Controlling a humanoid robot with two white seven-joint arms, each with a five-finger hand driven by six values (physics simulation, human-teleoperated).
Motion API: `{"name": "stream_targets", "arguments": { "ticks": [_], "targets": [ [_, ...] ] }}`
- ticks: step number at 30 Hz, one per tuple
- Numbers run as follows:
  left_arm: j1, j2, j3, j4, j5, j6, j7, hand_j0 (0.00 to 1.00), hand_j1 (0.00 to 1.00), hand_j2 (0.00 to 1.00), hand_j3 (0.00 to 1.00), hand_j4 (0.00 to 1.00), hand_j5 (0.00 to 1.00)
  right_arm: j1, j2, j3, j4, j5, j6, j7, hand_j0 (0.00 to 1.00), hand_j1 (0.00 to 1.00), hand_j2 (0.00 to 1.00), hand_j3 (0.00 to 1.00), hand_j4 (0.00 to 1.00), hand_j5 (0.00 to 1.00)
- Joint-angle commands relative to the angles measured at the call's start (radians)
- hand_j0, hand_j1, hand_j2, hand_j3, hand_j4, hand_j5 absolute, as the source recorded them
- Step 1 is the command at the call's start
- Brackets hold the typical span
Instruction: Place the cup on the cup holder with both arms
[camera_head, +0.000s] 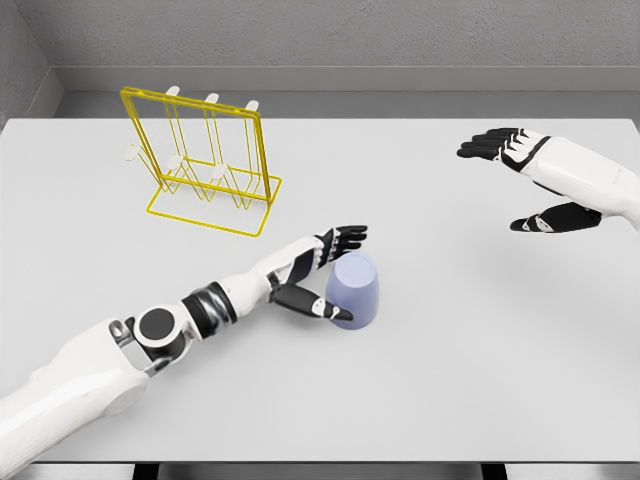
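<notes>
The left hand's fingers (345, 236) reach along the far side of the cup (356, 290), while its thumb lies against the cup's near left side, so the left hand (318, 270) brackets the cup (whether the pads press firmly on the wall cannot be told). The cup is pale blue-grey, not tipped, with its wider end down, and it sits on the white table (450, 400) near the middle. The left arm stretches back to the lower left corner.

The right hand (535, 180) hovers at the right edge, its fingers spread wide and holding nothing, well apart from the cup.

The yellow wire cup holder (205, 165) stands upright at the far left of the table, well apart from both hands.
</notes>
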Motion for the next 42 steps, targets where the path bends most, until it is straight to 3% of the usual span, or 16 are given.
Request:
{"name": "stream_targets", "arguments": {
  "ticks": [1,7,9,12,17,21,29,42],
  "targets": [
    [0.0,-0.005,-0.005,-0.002,0.0,0.0,0.0,1.0,1.0,1.0,1.0,1.0,1.0,0.0,-0.001,0.0,0.0,-0.007,0.003,0.0,1.0,1.0,1.0,1.0,1.0,1.0],
    [0.002,-0.009,-0.01,-0.005,-0.013,-0.003,0.001,1.0,1.0,1.0,1.0,1.0,1.0,0.0,-0.001,0.0,0.001,-0.007,0.003,0.0,1.0,1.0,1.0,1.0,1.0,1.0],
    [0.002,-0.009,-0.008,-0.006,-0.011,-0.011,0.001,0.88,0.88,0.88,0.88,0.88,0.88,0.0,-0.001,0.0,0.001,-0.007,0.003,0.0,1.0,1.0,1.0,1.0,1.0,1.0],
    [0.002,-0.009,-0.008,-0.011,-0.013,-0.014,0.001,0.79,0.79,0.79,0.79,0.79,0.79,0.0,-0.001,0.0,0.001,-0.007,0.003,0.0,1.0,1.0,1.0,1.0,1.0,1.0],
    [0.003,-0.009,-0.008,-0.013,-0.013,-0.017,0.001,0.71,0.71,0.71,0.71,0.71,0.71,0.0,-0.001,0.0,0.001,-0.007,0.003,0.0,1.0,1.0,1.0,1.0,1.0,1.0],
    [0.005,-0.008,-0.008,-0.011,-0.014,-0.052,0.003,0.59,0.59,0.59,0.59,0.59,0.59,0.0,-0.001,0.0,0.001,-0.007,0.003,-0.002,1.0,1.0,1.0,1.0,1.0,1.0],
    [0.003,-0.005,0.007,-0.031,-0.013,-0.07,0.005,0.59,0.59,0.59,0.59,0.59,0.59,0.0,-0.001,0.0,0.0,-0.007,0.003,-0.002,1.0,1.0,1.0,1.0,1.0,1.0],
    [0.0,0.025,0.098,-0.105,-0.003,-0.07,0.008,0.6,0.6,0.6,0.6,0.6,0.6,0.0,-0.001,0.0,-0.005,-0.007,0.003,-0.002,1.0,1.0,1.0,1.0,1.0,1.0]
  ]
}}
